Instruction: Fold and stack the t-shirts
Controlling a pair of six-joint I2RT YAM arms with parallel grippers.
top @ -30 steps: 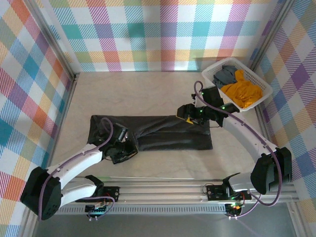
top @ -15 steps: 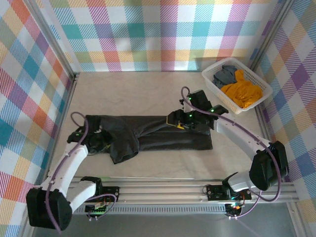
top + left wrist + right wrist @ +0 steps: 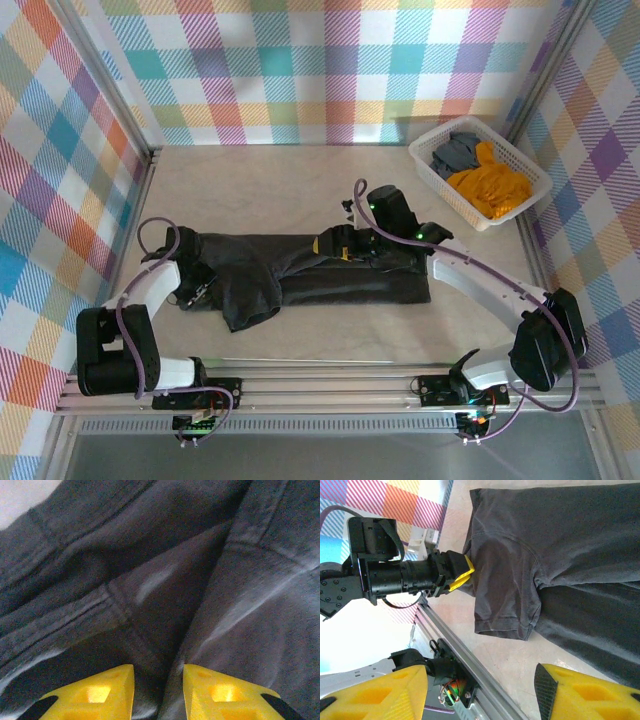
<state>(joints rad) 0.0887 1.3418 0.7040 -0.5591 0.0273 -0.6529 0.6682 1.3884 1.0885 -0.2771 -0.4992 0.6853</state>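
A charcoal-black t-shirt lies spread across the table, one sleeve hanging toward the near edge. My left gripper sits low at the shirt's left end. In the left wrist view its yellow fingers stand a little apart, so the left gripper is open, with a crease of the dark cloth running into the gap. The right gripper hovers over the shirt's upper middle. Seen from the right wrist, the right gripper is open wide and empty above the shirt, with the left gripper in sight.
A white lattice basket at the back right holds an orange t-shirt and a grey one. The aluminium rail runs along the near edge. Plaid walls close the left, back and right sides.
The left arm swung out to the left, its gripper going from the folded sleeve to the shirt's left end, jaws parting. The right gripper slid left over the shirt.
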